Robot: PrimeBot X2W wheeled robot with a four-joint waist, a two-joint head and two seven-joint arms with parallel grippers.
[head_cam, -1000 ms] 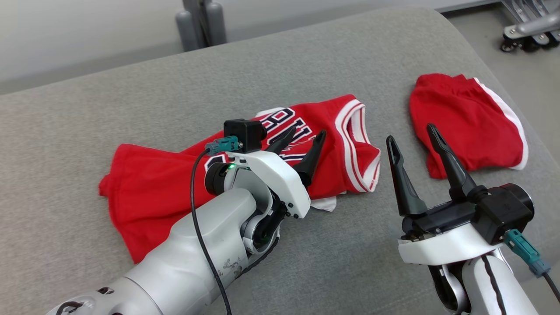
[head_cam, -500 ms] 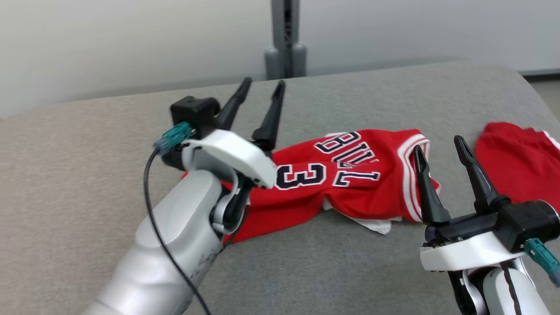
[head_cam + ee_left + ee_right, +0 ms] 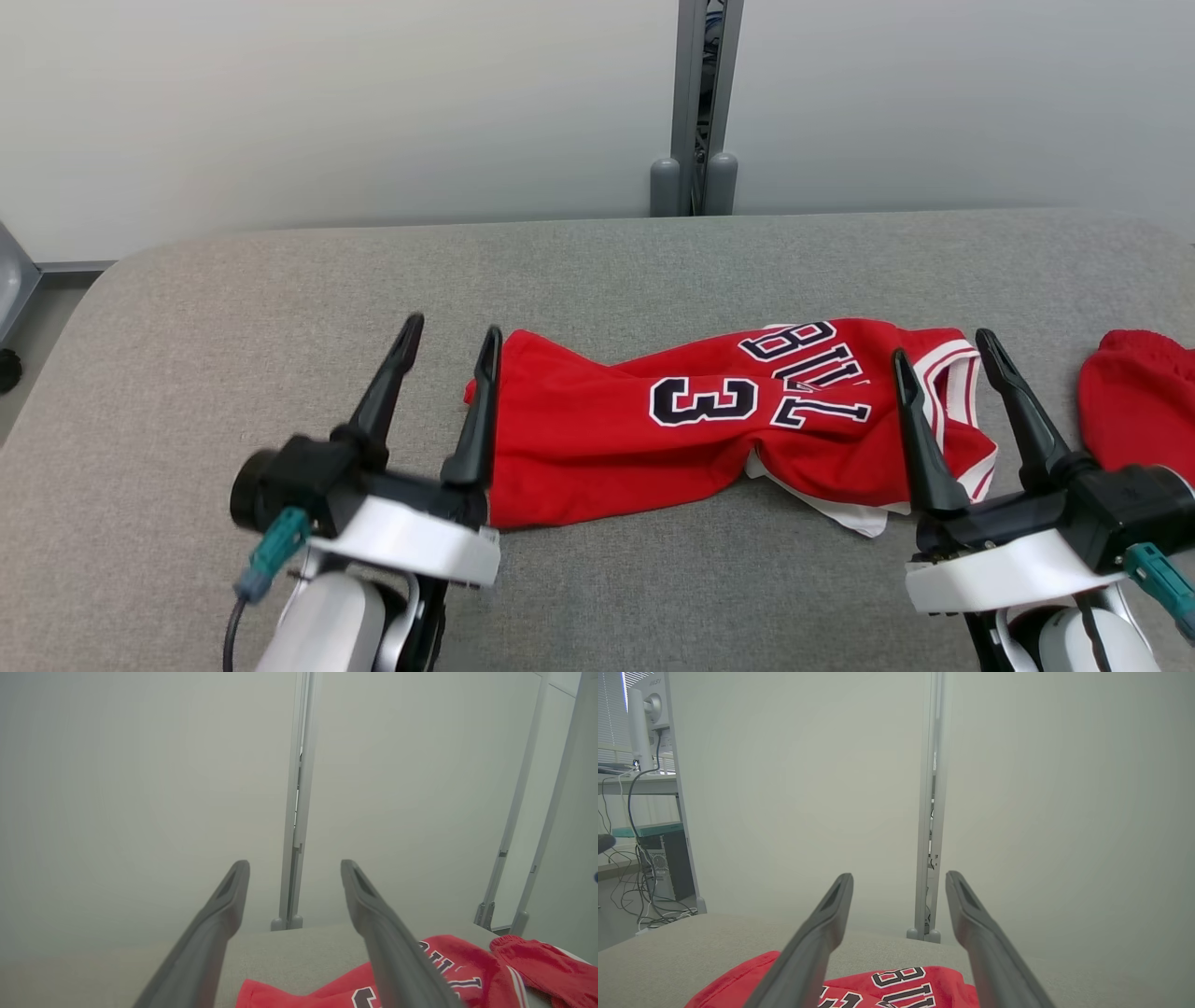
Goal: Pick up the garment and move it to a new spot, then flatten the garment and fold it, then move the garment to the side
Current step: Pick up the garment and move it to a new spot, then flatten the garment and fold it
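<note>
**Both pincers spread, jersey lying between them on the bench**

The left pincer (image 3: 453, 326) stands spread wide, its two dark fingers pointing up the head view toward the wall. Its inner finger lines up with the hem end of the red jersey (image 3: 597, 429). It does not touch the cloth. In the left wrist view the pale wall shows between the fingers, and the jersey lies low, under the right-hand finger.

The right pincer (image 3: 941, 344) is spread just as wide. In the head view its fingers overlap the jersey's white-trimmed collar end. In the right wrist view the lettered chest of the jersey sits low between the two fingers, with the wall beyond them.

The jersey lies lengthwise across the grey padded bench (image 3: 280, 299), rumpled, with the number 3 and dark lettering facing up. A white layer peeks out under its near edge.

A second red garment (image 3: 1134, 401) lies on the bench just beyond the right pincer, apart from the jersey.

Behind the bench a grey post (image 3: 695, 112) stands where two pale wall panels meet. The right wrist view catches a monitor (image 3: 649, 704) and loose cables off to one side.
</note>
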